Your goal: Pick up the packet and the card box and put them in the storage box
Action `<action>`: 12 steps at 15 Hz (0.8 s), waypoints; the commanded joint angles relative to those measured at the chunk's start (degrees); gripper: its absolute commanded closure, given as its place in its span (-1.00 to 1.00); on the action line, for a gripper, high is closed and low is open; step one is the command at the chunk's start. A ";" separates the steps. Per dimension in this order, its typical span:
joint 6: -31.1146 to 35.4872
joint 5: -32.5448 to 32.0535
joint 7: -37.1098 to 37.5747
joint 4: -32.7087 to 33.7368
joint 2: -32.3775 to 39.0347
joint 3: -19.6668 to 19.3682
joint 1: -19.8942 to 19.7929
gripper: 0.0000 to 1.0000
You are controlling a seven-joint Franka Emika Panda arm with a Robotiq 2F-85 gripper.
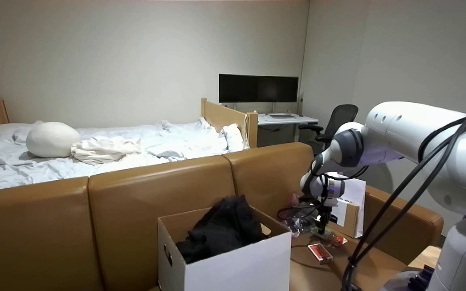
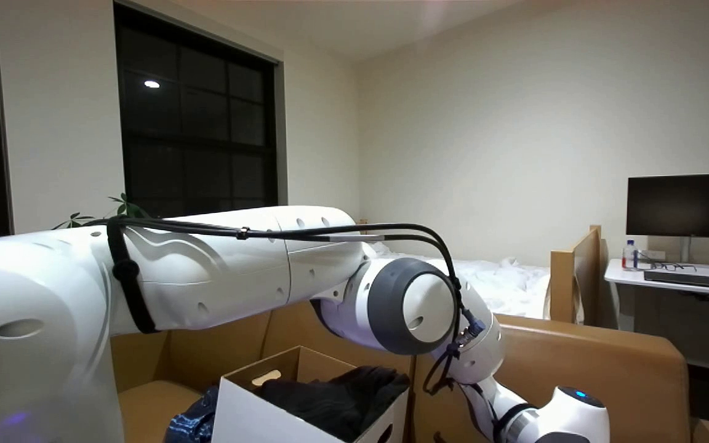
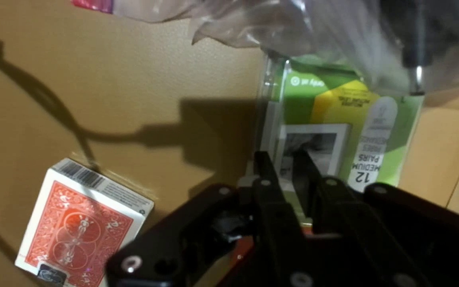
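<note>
The packet [image 3: 357, 119], green and yellow with a clear edge, lies on the sofa seat in the wrist view; in an exterior view the packet [image 1: 321, 233] is small under the gripper. My gripper [image 3: 282, 155] is partly open. Its fingertips are over the packet's left part, with packet surface showing between them; contact cannot be told. It also shows in an exterior view [image 1: 322, 227]. The red card box [image 3: 80, 231] lies flat to the left of the gripper, also in an exterior view [image 1: 320, 253]. The white storage box [image 1: 237, 266], also in an exterior view [image 2: 262, 421], holds black cloth.
A clear plastic bag [image 3: 253, 24] overlaps the packet's far edge. A red item [image 1: 339, 241] lies beside the packet. An upright white and brown box [image 1: 350, 220] and a white bag [image 1: 358, 190] stand behind. The sofa backrest [image 1: 271, 173] rises behind the storage box.
</note>
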 commanded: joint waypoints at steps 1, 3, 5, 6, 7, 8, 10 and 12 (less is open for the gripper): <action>0.24 1.13 -0.54 0.17 -0.01 0.14 -1.01 0.19; 0.58 1.77 -1.59 0.55 -0.05 0.88 -2.03 0.09; -0.20 2.56 -3.27 1.27 -0.05 2.13 -3.72 -0.17; -0.93 3.26 -4.76 1.79 -0.05 3.29 -5.08 -0.31; -1.01 3.79 -5.14 2.02 -0.05 3.78 -5.86 -0.43; -1.29 4.09 -5.29 2.20 -0.04 4.06 -6.48 -0.57; -2.22 4.54 -5.85 2.62 -0.04 4.74 -7.68 -0.83; -3.12 4.52 -6.18 2.93 -0.04 5.24 -8.24 -0.98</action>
